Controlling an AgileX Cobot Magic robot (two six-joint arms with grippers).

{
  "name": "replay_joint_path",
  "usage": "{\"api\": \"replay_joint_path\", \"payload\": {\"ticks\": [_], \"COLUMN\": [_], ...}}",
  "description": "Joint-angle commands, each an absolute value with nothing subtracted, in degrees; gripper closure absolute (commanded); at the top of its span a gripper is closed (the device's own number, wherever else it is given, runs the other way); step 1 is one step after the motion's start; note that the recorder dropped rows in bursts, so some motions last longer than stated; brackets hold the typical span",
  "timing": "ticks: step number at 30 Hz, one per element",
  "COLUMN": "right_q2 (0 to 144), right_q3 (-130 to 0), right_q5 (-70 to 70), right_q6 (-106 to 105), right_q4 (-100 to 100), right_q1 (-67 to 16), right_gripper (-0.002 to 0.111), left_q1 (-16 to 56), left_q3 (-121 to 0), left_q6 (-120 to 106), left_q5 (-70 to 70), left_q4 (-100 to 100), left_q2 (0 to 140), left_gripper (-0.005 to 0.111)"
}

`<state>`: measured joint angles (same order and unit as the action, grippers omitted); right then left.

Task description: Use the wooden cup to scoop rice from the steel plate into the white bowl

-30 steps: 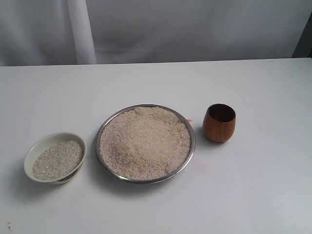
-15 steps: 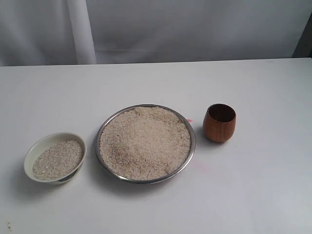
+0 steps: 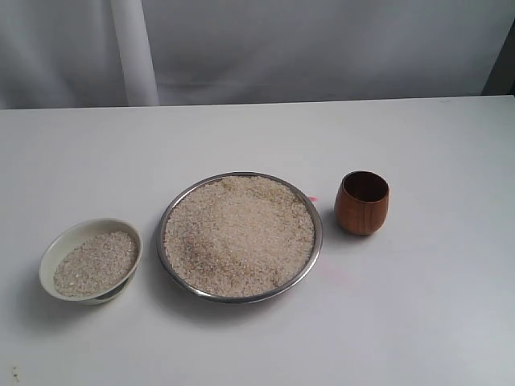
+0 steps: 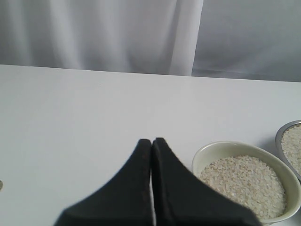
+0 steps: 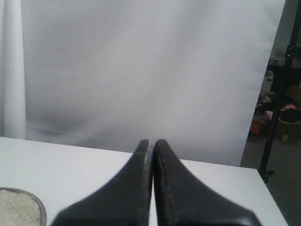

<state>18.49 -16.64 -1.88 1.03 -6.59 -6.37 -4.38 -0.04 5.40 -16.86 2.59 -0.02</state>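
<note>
The steel plate (image 3: 316, 241) sits mid-table, heaped with rice (image 3: 239, 235). Left of it stands the white bowl (image 3: 74, 235), partly filled with rice (image 3: 95, 262). The wooden cup (image 3: 362, 203) stands upright and empty to the plate's right. Neither arm shows in the exterior view. My left gripper (image 4: 151, 141) is shut with nothing in it; the white bowl (image 4: 214, 149) lies just beside its fingers, and the plate's rim (image 4: 281, 133) shows at the frame edge. My right gripper (image 5: 150, 142) is shut and empty, with the plate's rim (image 5: 38, 203) in the corner.
A white curtain (image 3: 322, 48) hangs behind the table's far edge. A small pink mark (image 3: 313, 199) lies by the plate's rim. Beyond the table's right end stand a dark stand (image 5: 277, 84) and clutter.
</note>
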Motion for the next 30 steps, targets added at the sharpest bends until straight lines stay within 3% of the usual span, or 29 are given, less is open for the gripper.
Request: {"api": "replay_joint_path", "payload": {"ticks": [1, 2, 6, 12, 21, 30], "right_q2": [29.7, 32.6, 39.8, 50.3, 68.5, 91.2], "right_q3": [-21.5, -21.5, -21.5, -21.5, -21.5, -14.8], "right_q5": [7.5, 14.8, 22.5, 24.2, 34.7, 65.5], "right_q6": [0.9, 0.9, 0.9, 0.9, 2.1, 1.3], "right_q4": [-8.5, -8.5, -9.5, -10.5, -10.0, -5.3], "right_q1": [-6.5, -7.2, -11.4, -17.4, -18.8, -18.8], "right_gripper": [0.108, 0.108, 0.108, 0.108, 0.108, 0.108], "left_q1": [-4.0, -4.0, -4.0, -4.0, -4.0, -4.0], "left_q3": [0.0, 0.0, 0.0, 0.0, 0.0, 0.0], "left_q6": [5.5, 5.5, 5.5, 5.5, 5.5, 5.5], "left_q5": [-16.3, -16.3, -16.3, -16.3, -16.3, -16.3], "left_q4": [2.5, 2.5, 2.5, 2.5, 2.5, 2.5], "left_q2": [0.0, 0.0, 0.0, 0.0, 0.0, 0.0], "left_gripper": [0.107, 0.107, 0.107, 0.107, 0.107, 0.107]}}
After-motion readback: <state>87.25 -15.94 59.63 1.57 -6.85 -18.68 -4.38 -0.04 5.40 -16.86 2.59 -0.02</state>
